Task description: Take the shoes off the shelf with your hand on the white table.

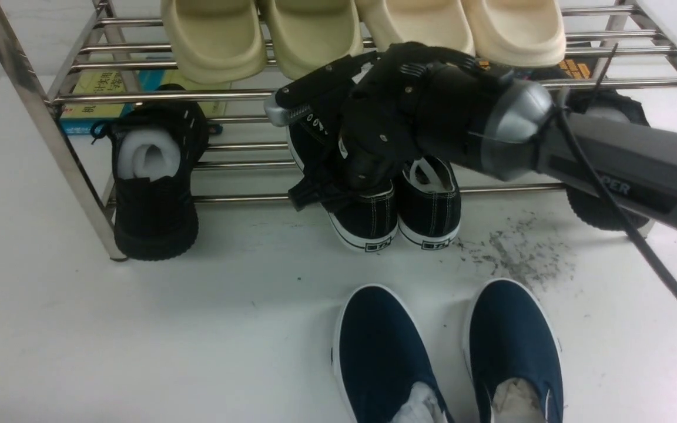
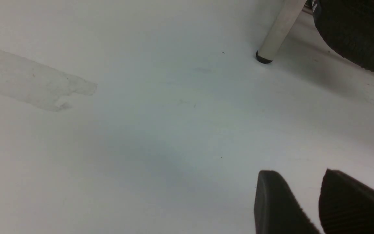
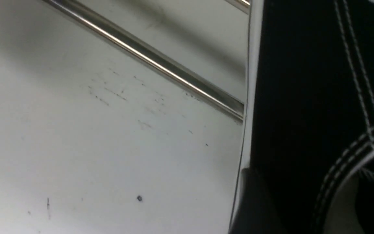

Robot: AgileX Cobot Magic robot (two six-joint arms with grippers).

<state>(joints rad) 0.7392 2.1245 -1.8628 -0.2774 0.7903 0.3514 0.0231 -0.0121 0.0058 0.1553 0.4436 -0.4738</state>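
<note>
Desk (image 1: 50, 329): white, carrying everything in view, with a patch of dark specks (image 1: 515, 252) just right of the target pair.

Shelf (image 1: 39, 117): chrome, two tiers of thin bars. Cream slippers (image 1: 362, 35) are seen on the upper tier, directly above the work zone.

Right gripper (image 1: 374, 141): a bulky black jointed hand, set low between the tiers and pressed over the left of the two shoes (image 1: 400, 217). Its fingers are not yet closed on the canvas.

Shoes: black canvas with white stitching, side by side, heels toward the robot and jutting out past the front bar, resting on the lower tier of the shelf.

Left gripper (image 2: 299, 172): narrowly parted, holding nothing, hovering over bare desk near a shelf leg (image 2: 279, 31).

Recommendation: a firm hold at the heel collar should be confirmed before any pull. The pull is best kept low and straight toward the robot, so that the upper tier is not struck, and stopped short of the navy slip-ons (image 1: 450, 352)
</note>
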